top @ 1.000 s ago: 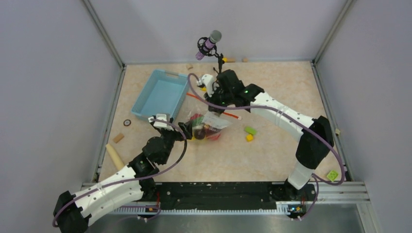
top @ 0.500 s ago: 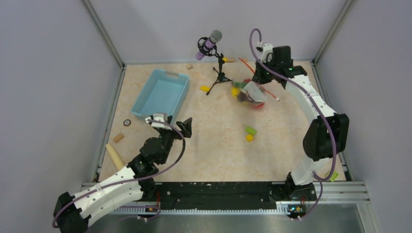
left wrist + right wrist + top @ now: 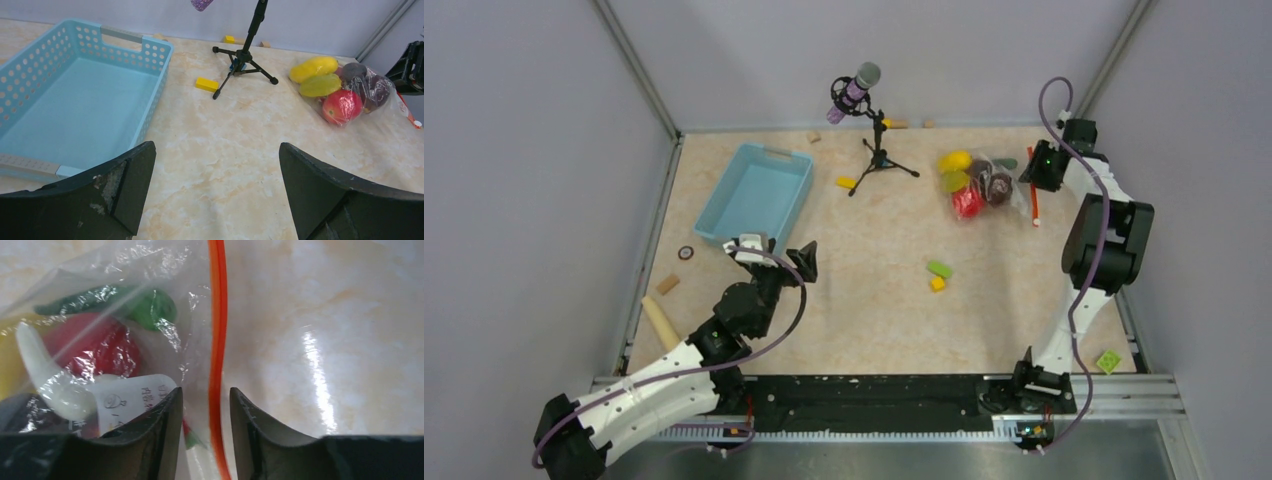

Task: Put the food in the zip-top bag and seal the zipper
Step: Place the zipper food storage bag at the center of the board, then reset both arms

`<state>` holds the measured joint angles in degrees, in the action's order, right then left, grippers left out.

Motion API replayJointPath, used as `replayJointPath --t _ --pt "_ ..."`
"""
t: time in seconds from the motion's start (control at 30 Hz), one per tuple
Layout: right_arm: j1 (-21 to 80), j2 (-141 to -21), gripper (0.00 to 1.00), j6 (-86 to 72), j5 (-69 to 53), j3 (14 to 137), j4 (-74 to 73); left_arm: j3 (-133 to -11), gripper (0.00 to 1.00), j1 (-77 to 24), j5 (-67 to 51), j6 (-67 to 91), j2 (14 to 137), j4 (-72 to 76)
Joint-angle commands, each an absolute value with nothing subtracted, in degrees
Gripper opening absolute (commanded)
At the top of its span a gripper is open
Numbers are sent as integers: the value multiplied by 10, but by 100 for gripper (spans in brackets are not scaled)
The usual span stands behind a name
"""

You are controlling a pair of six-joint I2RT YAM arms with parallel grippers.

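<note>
- The zip-top bag [image 3: 1002, 168] is lying at the far right of the bench [image 3: 874, 320], with the food [image 3: 341, 105] bunching up inside it: banana, tomato, a green piece and a dark piece.
- The right end effector [image 3: 204, 397] is straddling the zipper [image 3: 217, 315]. Its fingers are sitting narrowly apart and the strip is passing through the gap, not pinched.
- The left end effector [image 3: 215, 147] is hanging wide apart and holding nothing, over by the blue basket [image 3: 754, 195].
- Sealing looks like the step in hand. It is calling for a square pinch on the strip, kept centred between the fingers, then a steady slide along it without dragging the film. I cannot tell whether the seam is already shut.
- From above, the zipper's long axis is running near-to-far, and the bag mouth is pointing at the right wall.
</note>
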<state>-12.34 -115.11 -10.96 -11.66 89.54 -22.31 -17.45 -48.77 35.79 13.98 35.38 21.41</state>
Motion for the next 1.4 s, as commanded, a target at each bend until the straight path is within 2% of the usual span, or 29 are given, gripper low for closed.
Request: replayJointPath --t 0.0,0.07,0.1,0.2,0.37,0.57,0.7,0.8,0.9,0.97,1.37 --pt "-124 -1128 47 -127 -67 899 -191 -172 98 -487 378 127 353 248" --pt "-124 -1097 72 -132 -57 887 -171 -174 98 -487 385 127 354 245" --pt "-124 -1082 81 -132 -51 883 -167 -175 98 -487 388 128 355 243" --pt "-123 -1030 90 -137 -30 871 -164 -175 98 -487 398 130 353 242" --pt "-124 -907 93 -154 -43 817 -138 -193 99 -486 442 150 353 229" --pt "-124 -728 99 -138 -22 691 -64 -243 98 -483 529 202 384 163" --pt "-124 -645 99 -118 -35 633 -31 -319 98 -449 505 260 444 57" --pt "-124 -630 99 -117 -75 631 -37 -402 98 -378 422 318 510 -53" --pt "-123 -633 99 -126 -120 638 -49 -436 98 -282 301 364 556 -100" --pt "-124 -639 99 -132 -134 646 -60 -443 98 -245 260 375 573 -109" --pt "-124 -641 99 -145 -128 641 -57 -425 98 -228 280 367 571 -102"
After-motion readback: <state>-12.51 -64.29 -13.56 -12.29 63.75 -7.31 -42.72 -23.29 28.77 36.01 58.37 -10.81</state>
